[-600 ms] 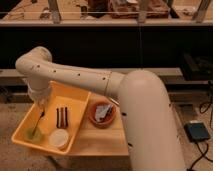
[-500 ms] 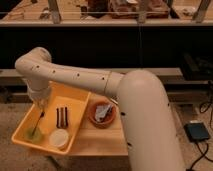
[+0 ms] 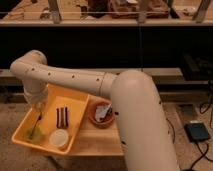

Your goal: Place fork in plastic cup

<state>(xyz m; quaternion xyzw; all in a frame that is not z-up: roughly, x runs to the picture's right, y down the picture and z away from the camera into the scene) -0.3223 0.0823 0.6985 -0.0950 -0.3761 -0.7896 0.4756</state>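
The gripper [image 3: 38,106] hangs from the white arm over the left part of the yellow tray [image 3: 75,102]. The fork [image 3: 38,120] is a thin dark line slanting from just under the gripper down to the plastic cup [image 3: 33,133]. The small yellowish-green cup stands in the tray's near left corner. The fork's lower end is at or inside the cup's mouth; its upper end meets the gripper.
In the tray, a dark brown ribbed block [image 3: 62,116] lies at the middle and a whitish round container [image 3: 58,138] stands at the front. An orange bowl [image 3: 102,114] sits on the wooden table to the tray's right. A dark shelf runs behind.
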